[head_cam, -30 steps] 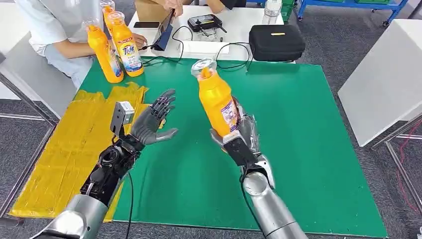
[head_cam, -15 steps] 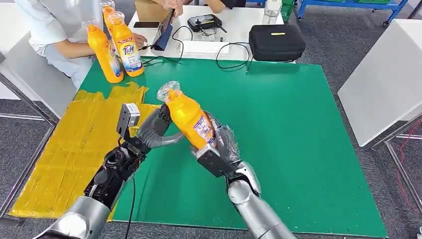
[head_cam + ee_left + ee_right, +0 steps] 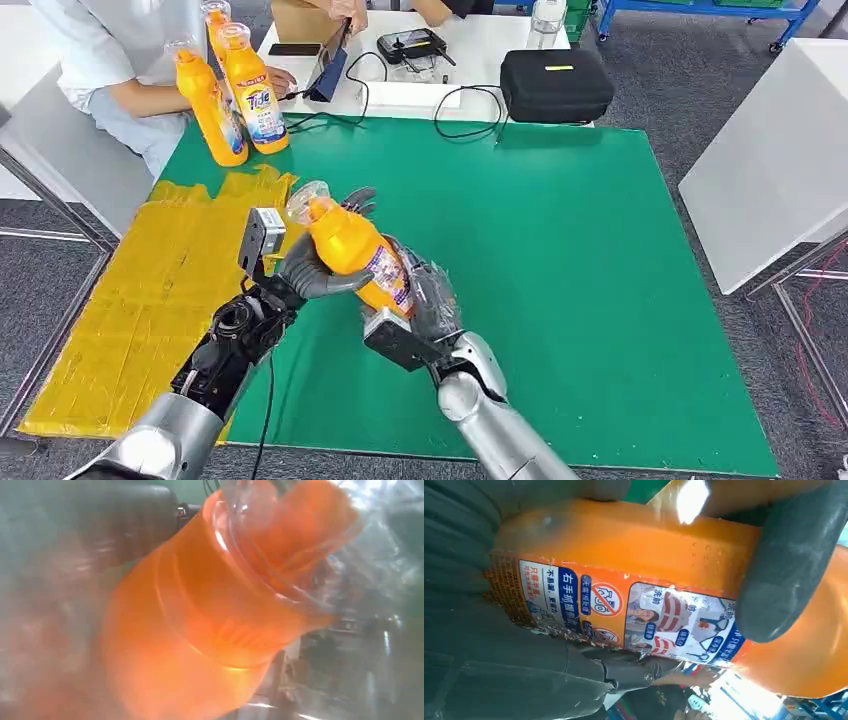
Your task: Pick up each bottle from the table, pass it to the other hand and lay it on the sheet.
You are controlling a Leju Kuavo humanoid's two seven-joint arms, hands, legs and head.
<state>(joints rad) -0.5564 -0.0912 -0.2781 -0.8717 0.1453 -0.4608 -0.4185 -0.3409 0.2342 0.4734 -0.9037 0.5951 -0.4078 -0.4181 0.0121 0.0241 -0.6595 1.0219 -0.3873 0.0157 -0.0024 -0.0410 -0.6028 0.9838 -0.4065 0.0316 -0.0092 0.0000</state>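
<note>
Both hands have come together since a second ago. Back then your right hand (image 3: 420,300) held the orange bottle (image 3: 350,250) up on its own, and your left hand (image 3: 315,265) waited with its fingers spread. Now the bottle has tipped over to the left, and the left hand is at its upper part, just under the clear cap (image 3: 303,197).

You are in the middle of the pass — the bottle is up in the air over the green mat (image 3: 560,260), between the two hands. It has not gone over yet. Your right hand holds the lower part tight; the right wrist view shows a thick finger (image 3: 789,565) pressed across the orange side next to the label (image 3: 624,615). The left wrist view is very blurry, and I cannot tell from it whether your left hand grips the bottle too, or how firmly.

What is left, I think: once the left hand has hold of it, the right hand lets go, and the left hand lays the bottle on the yellow sheet (image 3: 130,300). No bottle lies on the sheet yet. More bottles (image 3: 235,95) stand at the far corner of the mat, near a person's arm (image 3: 150,97) — those come after.
</note>
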